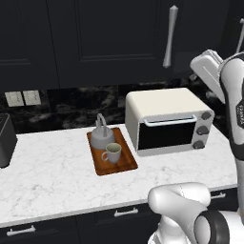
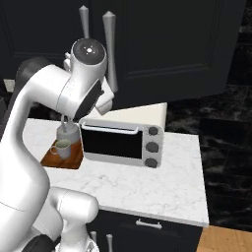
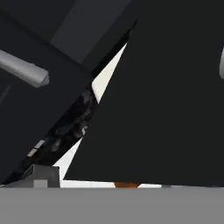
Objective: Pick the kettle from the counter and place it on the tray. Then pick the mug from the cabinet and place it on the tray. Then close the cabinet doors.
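Observation:
The grey kettle (image 1: pixel 100 135) and the pale mug (image 1: pixel 112 153) both stand on the brown wooden tray (image 1: pixel 125 162) on the marble counter (image 1: pixel 52 167); they show again as kettle (image 2: pixel 68 133) and mug (image 2: pixel 62 147). My gripper (image 1: pixel 206 66) is raised at the upper right, close in front of the right cabinet door (image 2: pixel 172 49). Nothing is held between its open jaws. In the hand view that black door (image 3: pixel 166 96) looms very near, beside the left door's silver handle (image 3: pixel 24 68). Whether the hand touches the door I cannot tell.
A cream toaster oven (image 1: pixel 167 121) stands right of the tray, just under the raised hand. The left door's bar handle (image 1: pixel 170 35) hangs above it. A dark appliance (image 1: pixel 5 140) sits at the counter's far left. Dark drawers (image 1: pixel 126 212) run below the counter's front edge.

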### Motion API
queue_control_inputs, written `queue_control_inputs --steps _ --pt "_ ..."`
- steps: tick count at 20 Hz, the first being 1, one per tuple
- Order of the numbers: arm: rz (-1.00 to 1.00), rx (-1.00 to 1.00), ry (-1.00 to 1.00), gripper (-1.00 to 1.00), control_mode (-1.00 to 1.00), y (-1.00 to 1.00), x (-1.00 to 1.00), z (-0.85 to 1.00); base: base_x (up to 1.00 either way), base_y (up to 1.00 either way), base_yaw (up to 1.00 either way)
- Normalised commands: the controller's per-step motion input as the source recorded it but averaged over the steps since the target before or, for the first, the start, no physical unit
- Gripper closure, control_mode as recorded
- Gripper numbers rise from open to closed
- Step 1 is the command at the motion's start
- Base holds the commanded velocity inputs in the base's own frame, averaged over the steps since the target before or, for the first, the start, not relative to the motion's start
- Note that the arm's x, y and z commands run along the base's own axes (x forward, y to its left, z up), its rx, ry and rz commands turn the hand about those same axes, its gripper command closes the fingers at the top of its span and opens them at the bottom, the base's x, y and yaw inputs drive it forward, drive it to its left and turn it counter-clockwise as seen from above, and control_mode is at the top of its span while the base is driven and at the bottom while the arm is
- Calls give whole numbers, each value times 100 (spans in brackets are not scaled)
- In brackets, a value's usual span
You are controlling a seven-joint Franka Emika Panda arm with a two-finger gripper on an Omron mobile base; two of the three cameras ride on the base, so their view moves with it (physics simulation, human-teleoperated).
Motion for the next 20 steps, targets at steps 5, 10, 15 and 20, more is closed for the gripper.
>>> queue_control_inputs --steps 5,10,15,20 --pt "0 -10 0 -100 -100 0 97 -17 0 0 0" --pt "0 -7 0 -100 -100 -1 98 -20 0 0 0" --pt "1 -5 -2 -100 -100 -4 94 -26 0 0 0" --pt "9 -4 -11 -100 -100 -8 80 -30 0 0 0"
